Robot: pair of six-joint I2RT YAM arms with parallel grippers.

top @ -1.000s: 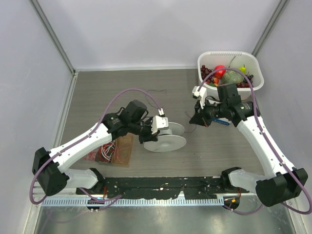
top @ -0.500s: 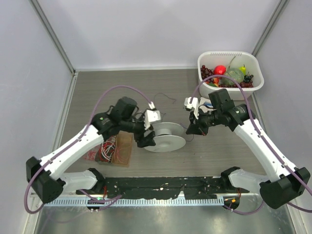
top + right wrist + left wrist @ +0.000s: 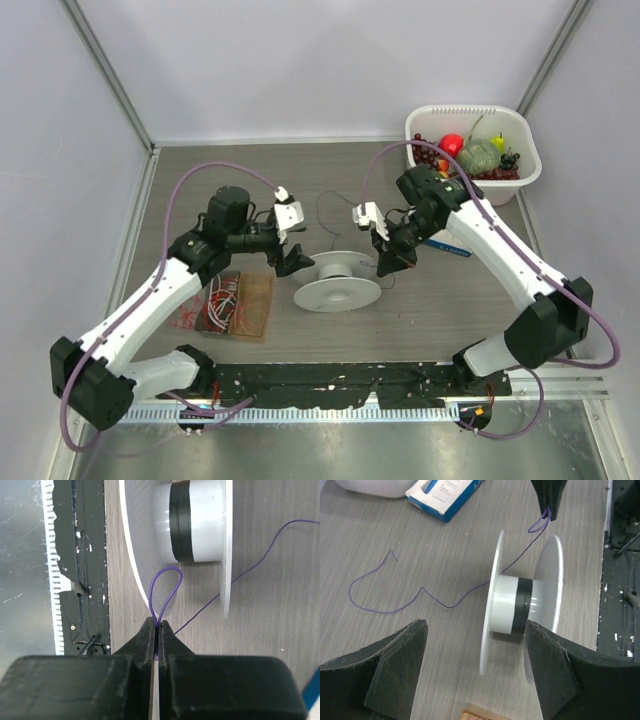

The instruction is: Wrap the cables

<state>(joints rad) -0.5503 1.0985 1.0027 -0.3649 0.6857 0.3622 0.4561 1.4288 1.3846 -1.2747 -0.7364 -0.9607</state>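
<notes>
The white spool (image 3: 338,282) rests on the table between both arms, a band of dark wire wound on its core (image 3: 521,611). The thin purple-dark cable (image 3: 451,607) runs loose from the spool in curves across the wood. My left gripper (image 3: 292,260) stands open just left of the spool, its fingers (image 3: 400,665) wide behind and above the spool without touching it (image 3: 476,625). My right gripper (image 3: 388,262) hangs at the spool's right side, shut (image 3: 159,622) on a small loop of the cable (image 3: 169,569) just in front of the flanges (image 3: 137,545).
A white bin (image 3: 528,170) of fruit stands at the back right. A blue and white box (image 3: 452,247) lies beside the right arm. A wooden board with red wires (image 3: 235,305) lies under the left arm. A black strip (image 3: 330,378) runs along the near edge.
My left gripper has let go of the spool, opened wide and drawn back to the left. My right gripper has carried the pinched cable leftward to the spool.
</notes>
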